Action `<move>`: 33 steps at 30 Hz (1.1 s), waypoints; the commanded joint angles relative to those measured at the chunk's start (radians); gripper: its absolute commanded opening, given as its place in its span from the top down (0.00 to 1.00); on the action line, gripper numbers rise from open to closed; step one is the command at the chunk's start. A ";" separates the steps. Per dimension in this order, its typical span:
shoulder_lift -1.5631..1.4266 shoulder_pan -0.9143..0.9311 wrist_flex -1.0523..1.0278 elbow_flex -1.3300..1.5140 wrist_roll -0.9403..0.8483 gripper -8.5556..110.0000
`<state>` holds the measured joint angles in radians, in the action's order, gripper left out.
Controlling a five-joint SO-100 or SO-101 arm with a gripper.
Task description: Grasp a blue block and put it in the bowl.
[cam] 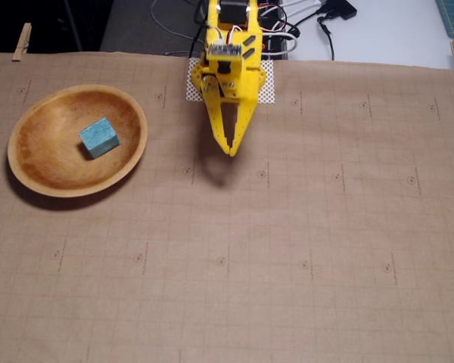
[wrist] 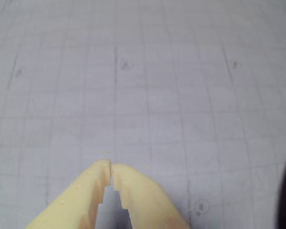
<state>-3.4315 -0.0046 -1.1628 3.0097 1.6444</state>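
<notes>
And here's the blue block (cam: 99, 137), sitting inside the bowl (cam: 30, 175), a touch up and right of the bowl's centre in the fixed view, resting on the wooden floor with one corner turned toward the camera. The bowl itself lies at the left side of the brown gridded paper (cam: 287, 249) that covers the table, casting a dark shadow along its lower left edge. Over to the right of the bowl, well apart from it, hangs the yellow gripper (cam: 231, 152), pointing down toward the paper with its tips drawn together into a single point, nothing held between them. Its shadow falls on the paper just below and left of the tips. The wrist view backs that up: the two pale yellow fingers (wrist: 133, 191) come in from the bottom edge and meet at the tips, the gripper (wrist: 110, 168) pinched closed with only a thin dark slit further back between the toothed inner faces, and nothing but printed grid paper (wrist: 143, 95) ahead of it. Above the gripper in the fixed view, the arm rises from a white mesh pad (cam: 266, 91) at the top edge of the paper, with wires (cam: 287, 30) trailing off behind it. Wooden clothespins (cam: 21, 41) clip the paper at the top corners, one up and left of the bowl.
</notes>
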 commanded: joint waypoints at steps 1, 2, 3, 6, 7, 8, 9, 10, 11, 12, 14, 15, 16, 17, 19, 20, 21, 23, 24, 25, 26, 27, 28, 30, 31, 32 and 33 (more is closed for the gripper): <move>-0.011 0.003 -0.049 -0.011 -0.011 0.96; -0.011 0.003 -0.072 -0.011 -0.017 0.96; -0.011 0.003 -0.092 -0.011 -0.029 0.96; -0.011 0.008 -0.146 -0.011 -0.074 0.96; -0.011 0.012 -0.166 -0.011 -0.089 0.96; -0.011 0.014 -0.179 -0.011 -0.092 0.96; -0.011 0.015 -0.190 -0.011 -0.092 0.96; -0.011 0.015 -0.201 -0.011 -0.092 0.96; -0.011 0.015 -0.210 -0.011 -0.092 0.96; -0.011 0.015 -0.219 -0.011 -0.092 0.96; -0.011 0.015 -0.236 -0.011 -0.092 0.96; -0.011 0.015 -0.245 -0.011 -0.094 0.96; -0.011 0.015 -0.247 -0.011 -0.098 0.96; -0.011 0.009 -0.249 -0.011 -0.100 0.96; -0.011 0.008 -0.249 -0.011 -0.103 0.96; -0.011 0.014 -0.249 -0.011 -0.103 0.96; -0.011 0.015 -0.249 -0.011 -0.104 0.96; -0.011 0.015 -0.247 -0.011 -0.095 0.96; -0.011 0.014 -0.247 -0.011 -0.094 0.96; -0.009 0.014 -0.247 -0.011 -0.104 0.96; -0.009 0.014 -0.247 -0.011 -0.106 0.96; -0.009 0.009 -0.247 -0.011 -0.106 0.96; -0.009 0.006 -0.247 -0.011 -0.106 0.96; -0.009 0.008 -0.247 -0.011 -0.106 0.96; -0.009 0.011 -0.247 -0.011 -0.106 0.96; -0.009 0.012 -0.247 -0.011 -0.106 0.96; -0.009 0.012 -0.247 -0.011 -0.106 0.96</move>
<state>-3.4315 0.0123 -1.4082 3.0173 1.5417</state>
